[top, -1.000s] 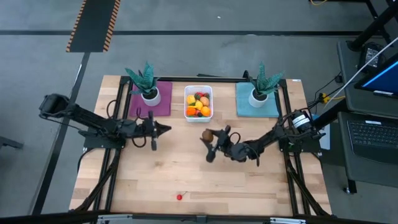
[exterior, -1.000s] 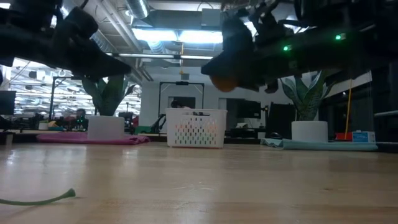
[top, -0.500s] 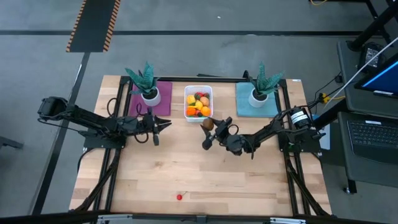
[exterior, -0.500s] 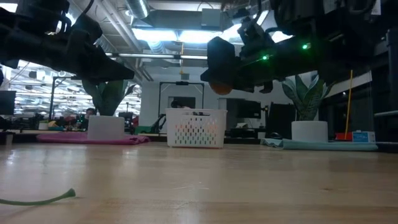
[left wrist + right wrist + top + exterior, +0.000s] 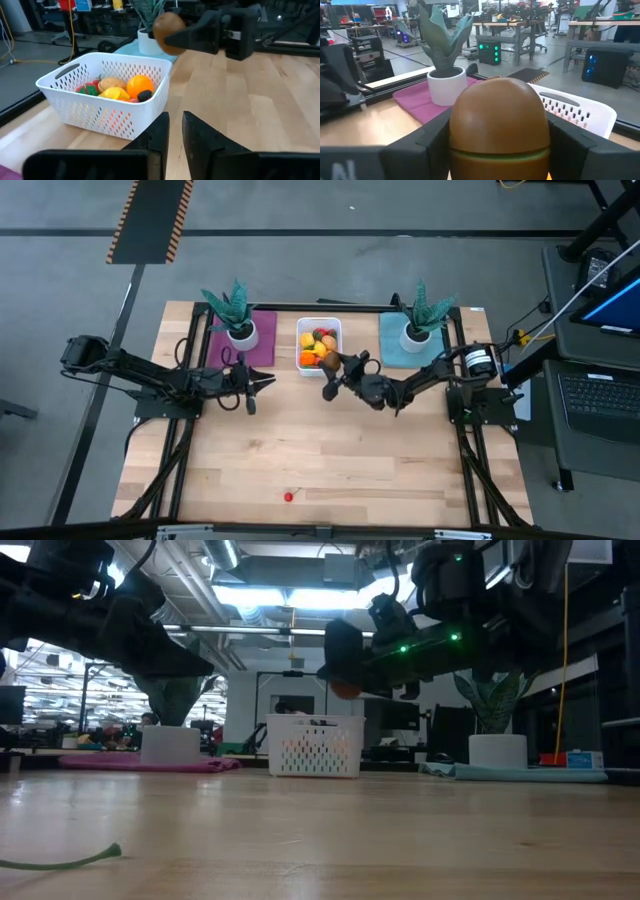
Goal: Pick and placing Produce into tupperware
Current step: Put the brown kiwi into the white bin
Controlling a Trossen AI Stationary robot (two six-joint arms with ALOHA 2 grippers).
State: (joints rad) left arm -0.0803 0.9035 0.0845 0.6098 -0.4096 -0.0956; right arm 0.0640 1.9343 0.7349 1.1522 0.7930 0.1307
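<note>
The white tupperware stands at the table's far middle with several pieces of produce in it, oranges and a lemon among them. My right gripper is shut on a brown kiwi above the tub's near right corner. The kiwi also shows in the left wrist view. My left gripper hovers left of the tub and points at it. Its fingers are shut with only a slit between them and hold nothing. A red cherry lies on the table by the near edge. My right gripper pinches the kiwi between its two fingers, one on each opposite side of its rounded body. The fingers reach in about level from the table's right side. The kiwi is lifted clear, higher than the tub's rim.
Two teal spiky plants in white pots flank the tub, one on a purple mat, one on a teal mat. A green stem lies close to the low camera. Bare wood fills the table's middle and near half.
My right gripper has carried the kiwi from the table's middle toward the far edge, up to the tub's near right corner, and has swung a little toward the tub. The kiwi has stayed in the hold, clear of the table.
</note>
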